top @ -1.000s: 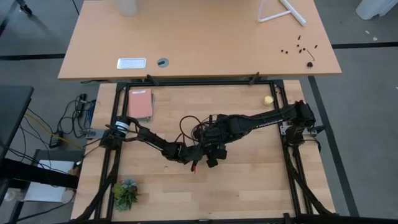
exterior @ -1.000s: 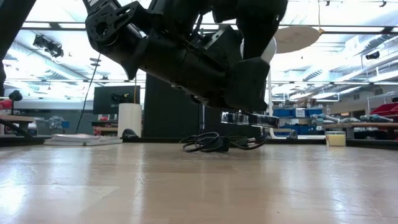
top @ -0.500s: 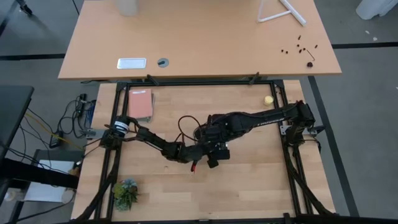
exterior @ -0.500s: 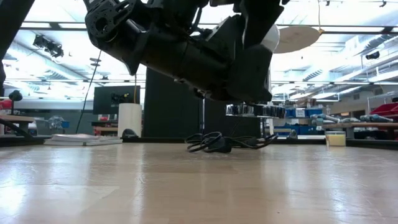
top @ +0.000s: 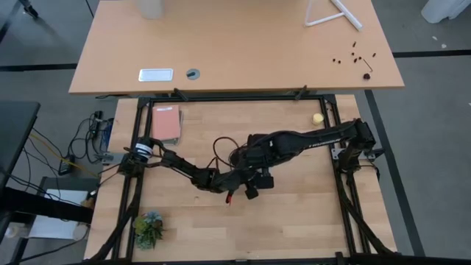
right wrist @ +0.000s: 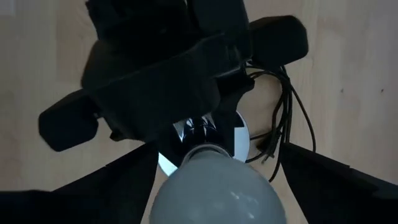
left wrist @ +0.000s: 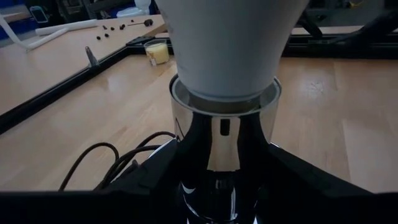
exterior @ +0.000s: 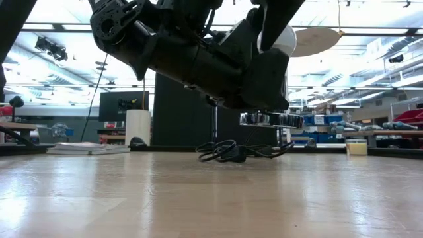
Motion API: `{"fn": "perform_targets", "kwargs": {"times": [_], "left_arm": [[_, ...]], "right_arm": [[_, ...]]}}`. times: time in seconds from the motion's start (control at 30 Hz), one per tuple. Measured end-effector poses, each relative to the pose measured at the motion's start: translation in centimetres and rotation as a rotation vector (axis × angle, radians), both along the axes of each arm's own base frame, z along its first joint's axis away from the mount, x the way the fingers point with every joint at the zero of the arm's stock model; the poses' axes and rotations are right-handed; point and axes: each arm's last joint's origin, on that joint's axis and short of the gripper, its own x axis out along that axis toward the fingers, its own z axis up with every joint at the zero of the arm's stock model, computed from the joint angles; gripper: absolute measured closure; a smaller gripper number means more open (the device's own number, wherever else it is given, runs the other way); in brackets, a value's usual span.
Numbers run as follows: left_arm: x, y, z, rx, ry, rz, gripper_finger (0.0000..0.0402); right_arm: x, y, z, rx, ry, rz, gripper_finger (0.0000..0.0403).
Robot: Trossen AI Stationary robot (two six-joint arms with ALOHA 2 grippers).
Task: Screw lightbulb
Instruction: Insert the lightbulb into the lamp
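The white lightbulb stands upright with its base in the shiny silver socket; its globe also shows in the left wrist view and the low view. My left gripper is shut on the socket at mid-table. My right gripper points down from above and is open at the bulb. The socket's disc hangs clear above the table, and its black cord trails down onto the wood. My left gripper pinches the socket's shiny neck between its two fingers, coming about level from the table's left. The socket is upright and lifted clear of the table, with the cord slack below it. My right gripper holds its two fingers open at the bulb's frosted globe, from above and pointing down. The bulb stands upright in the socket.
The black cord lies looped on the table beside the grippers. A small yellow candle jar sits at the far right, a pink pad at the far left, and a small plant at the near left corner.
My right gripper has turned about the bulb's upright axis while opening and rising off the globe. The socket in my left gripper has stayed in place, still clear of the table.
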Motion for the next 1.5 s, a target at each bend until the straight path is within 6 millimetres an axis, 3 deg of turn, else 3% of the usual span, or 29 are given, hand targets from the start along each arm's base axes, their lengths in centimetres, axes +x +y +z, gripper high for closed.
{"fn": "perform_targets", "kwargs": {"times": [0.57, 0.73, 0.93, 1.1, 1.27, 1.5], "left_arm": [[0.0, 0.0, -0.2, -0.002, 0.008, -0.007, 0.0207], [0.0, -0.1, -0.2, -0.012, 0.012, -0.044, 0.0207], [0.0, -0.2, -0.3, -0.020, 0.021, -0.074, 0.0207], [0.0, -0.2, -0.3, -0.020, 0.021, -0.074, 0.0207], [0.0, -0.2, -0.3, -0.021, 0.017, -0.075, 0.0207], [0.0, -0.2, -0.2, -0.030, 0.010, -0.084, 0.0207]], "right_arm": [[-3.0, 1.8, 3.7, -0.035, -0.119, 0.028, 0.0059], [-4.8, 2.1, 5.2, -0.045, -0.178, 0.006, 0.0065], [-7.5, 2.0, 5.4, -0.029, -0.208, -0.016, 0.0066], [-9.6, 2.1, 3.7, -0.014, -0.226, -0.054, 0.0068], [-11.2, 2.3, 0.2, 0.017, -0.249, -0.079, 0.0068], [-11.7, 2.1, -3.5, 0.017, -0.234, -0.072, 0.0071]]}}
